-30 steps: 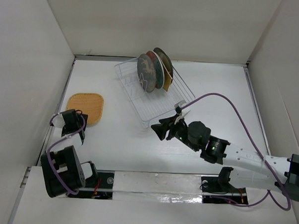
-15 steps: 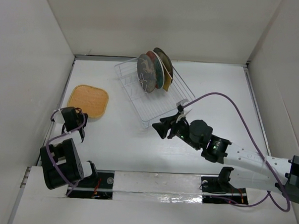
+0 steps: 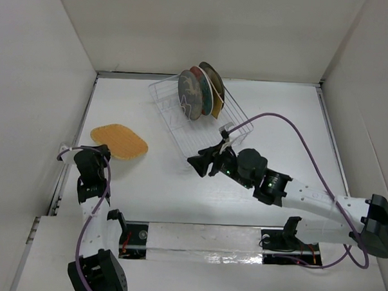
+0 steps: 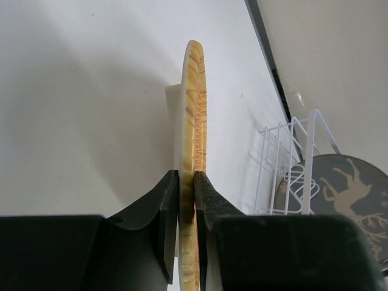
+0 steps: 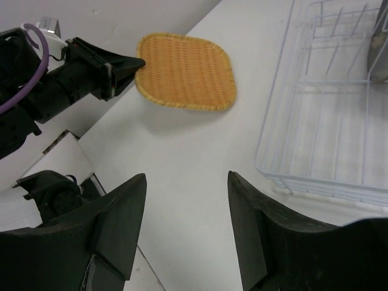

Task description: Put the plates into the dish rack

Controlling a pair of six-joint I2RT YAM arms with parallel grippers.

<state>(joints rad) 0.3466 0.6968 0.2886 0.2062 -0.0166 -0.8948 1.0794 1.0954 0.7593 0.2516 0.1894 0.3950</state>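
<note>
A squarish woven yellow-orange plate (image 3: pixel 119 141) is lifted off the table at the left, edge-on in the left wrist view (image 4: pixel 191 151). My left gripper (image 3: pixel 97 155) is shut on its near rim, one finger on each face. The plate also shows in the right wrist view (image 5: pixel 186 71). The wire dish rack (image 3: pixel 188 140) stands at the back centre and holds three upright round plates (image 3: pixel 197 94), the nearest dark grey with a cream horse (image 4: pixel 345 194). My right gripper (image 3: pixel 197 164) hovers open beside the rack's near corner, nothing between its fingers.
White walls close in the table on three sides. The left arm's base and cable (image 3: pixel 88 205) sit near the left wall. The right arm's purple cable (image 3: pixel 297 134) arcs over the table to the right of the rack.
My left gripper has shut on the woven plate's rim and lifted it, turning it. The right gripper has moved left and a little further from the arm's base, alongside the rack's near corner.
</note>
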